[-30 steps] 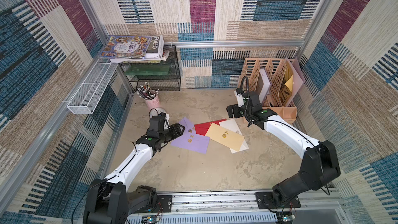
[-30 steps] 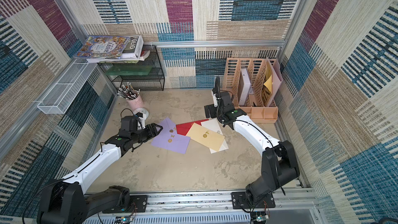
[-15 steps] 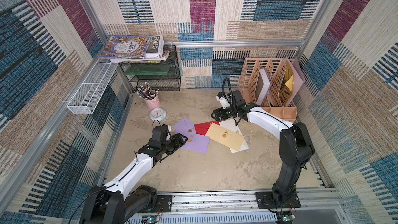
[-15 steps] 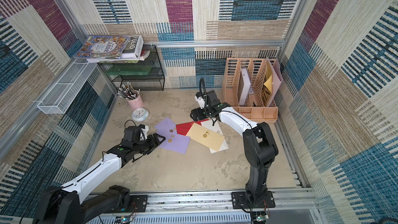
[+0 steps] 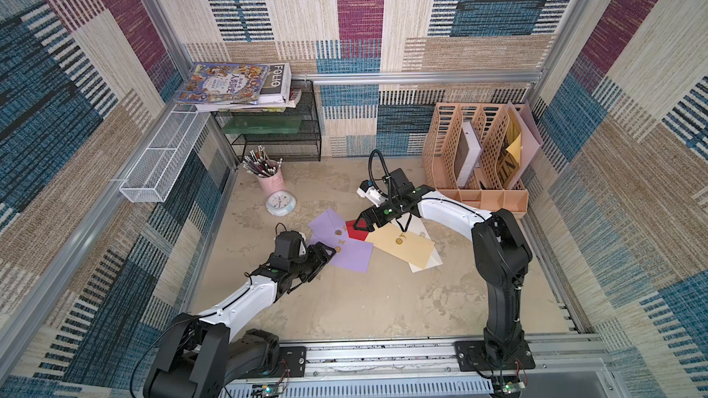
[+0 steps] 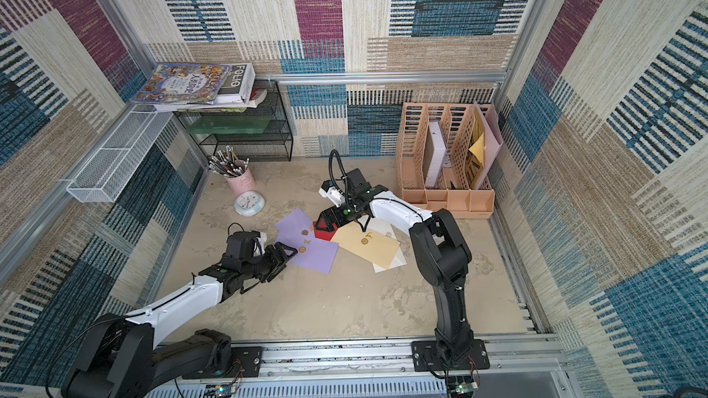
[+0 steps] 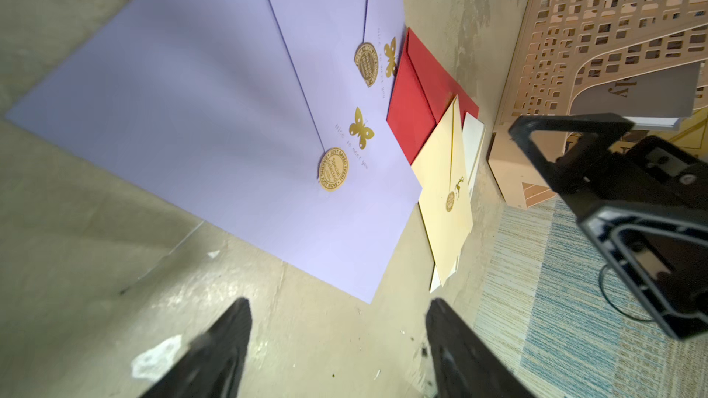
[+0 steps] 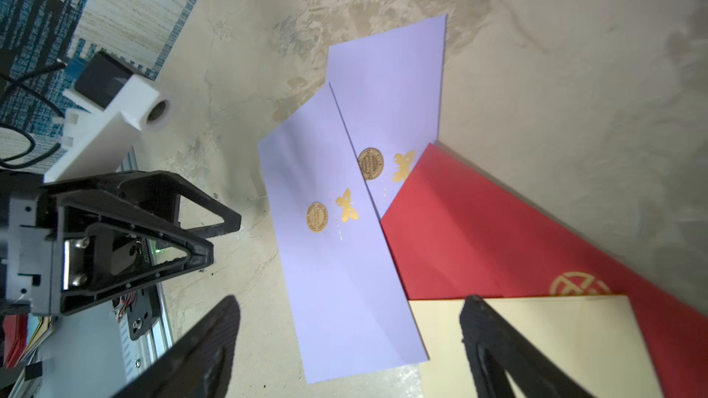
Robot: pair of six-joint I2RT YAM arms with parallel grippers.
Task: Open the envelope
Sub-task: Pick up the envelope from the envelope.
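Five envelopes fanned mid-floor, overlapping. Left pair: front envelope point(image 5: 354, 258) over rear envelope point(image 5: 325, 220). Third envelope point(image 5: 358, 234) on the rear one, fourth envelope point(image 5: 406, 250) on the third, fifth envelope point(image 5: 427, 262) under the fourth. Clock point(image 5: 281, 202) behind the fan, pencil cup point(image 5: 271, 182) behind the clock. Shelf rack point(image 5: 312, 128) back left, books point(image 5: 230, 84) on top. File organizer point(image 5: 440, 147) back right.

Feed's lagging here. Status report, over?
Left claw open, empty, beside front purple envelope. Right claw open, above red envelope. Purple one sealed shut, nothing covering it.

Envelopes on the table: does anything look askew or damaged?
Askew, yes: the purple envelopes overlap, and the cream envelope lies across the red envelope and a white one. None looks torn; the seals hold the flaps shut.
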